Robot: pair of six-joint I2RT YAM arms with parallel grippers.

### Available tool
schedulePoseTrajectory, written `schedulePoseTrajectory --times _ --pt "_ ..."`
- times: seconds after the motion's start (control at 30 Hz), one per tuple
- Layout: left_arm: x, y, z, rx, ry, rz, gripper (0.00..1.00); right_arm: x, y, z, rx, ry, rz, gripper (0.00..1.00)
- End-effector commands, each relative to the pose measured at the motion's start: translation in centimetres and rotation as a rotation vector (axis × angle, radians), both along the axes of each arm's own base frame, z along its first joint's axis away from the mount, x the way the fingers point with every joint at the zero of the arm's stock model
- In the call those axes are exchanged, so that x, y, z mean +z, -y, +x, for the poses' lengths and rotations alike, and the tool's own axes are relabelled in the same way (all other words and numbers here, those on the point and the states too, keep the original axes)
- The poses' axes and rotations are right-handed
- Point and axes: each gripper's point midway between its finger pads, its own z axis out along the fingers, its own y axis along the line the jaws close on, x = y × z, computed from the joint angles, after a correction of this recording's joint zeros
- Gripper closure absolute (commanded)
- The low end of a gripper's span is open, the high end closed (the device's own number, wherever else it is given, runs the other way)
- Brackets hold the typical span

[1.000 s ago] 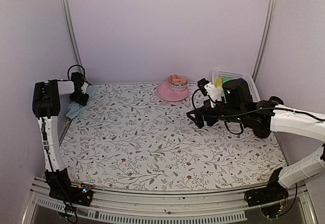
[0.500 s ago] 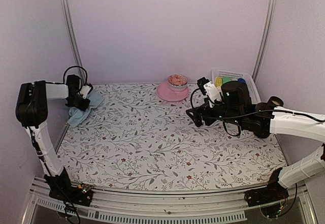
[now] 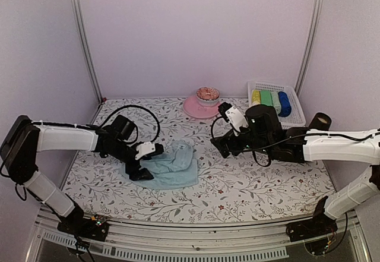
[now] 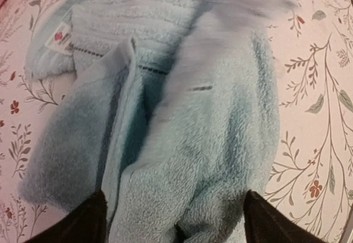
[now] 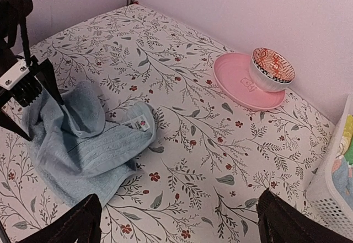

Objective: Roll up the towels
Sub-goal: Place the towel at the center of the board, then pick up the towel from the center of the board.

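Observation:
One pale blue towel (image 3: 170, 167) lies crumpled on the flowered table (image 3: 249, 185), left of centre near the front. My left gripper (image 3: 144, 162) sits at its left edge. In the left wrist view the towel (image 4: 182, 116) fills the frame, and the left gripper (image 4: 174, 199) is open, its dark fingers (image 4: 83, 221) wide apart on either side of a thick fold. My right gripper (image 3: 221, 145) hovers to the right of the towel. Its wrist view shows the right gripper (image 5: 182, 226) open and empty above bare table, with the towel (image 5: 83, 138) to its left.
A pink plate (image 3: 196, 107) carrying a patterned bowl (image 3: 208, 94) stands at the back centre. A white basket (image 3: 297, 116) at the back right holds rolled cloths in yellow, green and blue. A dark cylinder (image 3: 320, 121) stands beside it.
My left arm swung from the back left corner to the front, dragging the towel along, and its jaws have opened wide. The right arm shifted a little to the left.

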Motion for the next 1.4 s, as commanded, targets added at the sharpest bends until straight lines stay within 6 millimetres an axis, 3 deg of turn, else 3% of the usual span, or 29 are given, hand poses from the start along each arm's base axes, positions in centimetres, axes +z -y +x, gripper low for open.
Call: schedulePoseTrajectory --times 0.0,0.1,0.2,0.3,0.43,0.6,0.73,0.9,1.17,1.37 --pt "0.3 -0.1 -1.0 -0.007 -0.021 -0.027 0.03 -0.3 0.3 1.0 -0.065 0.056 -0.029 0.01" --pt "1.2 -0.6 -0.6 0.01 -0.003 -0.058 0.03 -1.1 -0.5 0.0 0.001 0.035 0.017 0.01" --pt "2.9 -1.3 0.3 0.04 0.029 -0.103 0.03 -1.5 -3.8 -2.0 0.214 -0.011 0.026 0.01" --pt "4.2 -2.3 1.5 0.085 0.08 -0.147 0.03 -2.8 -6.6 -2.8 0.311 -0.042 -0.051 0.01" --pt "4.0 -2.2 1.0 0.059 0.114 -0.15 0.03 -6.0 -9.0 -3.4 0.351 0.004 -0.221 0.01" --pt "3.2 -2.5 1.8 0.068 0.161 -0.077 0.03 -9.2 -12.1 -7.2 0.491 0.047 -0.331 0.0" --pt "3.1 -3.0 2.2 0.117 0.137 -0.109 0.03 -12.5 -13.3 -8.3 0.501 0.113 -0.492 0.05" --pt "3.7 -4.0 2.4 0.163 0.173 -0.129 0.03 -15.2 -12.9 -8.2 0.434 0.22 -0.655 0.07" --pt "3.9 -4.5 2.3 0.176 0.167 -0.161 0.03 -14.6 -14.2 -7.8 0.343 0.365 -0.7 0.29" --pt "3.5 -4.5 2.2 0.177 0.161 -0.159 0.03 -13.5 -14.6 -8.2 0.35 0.401 -0.674 0.36"
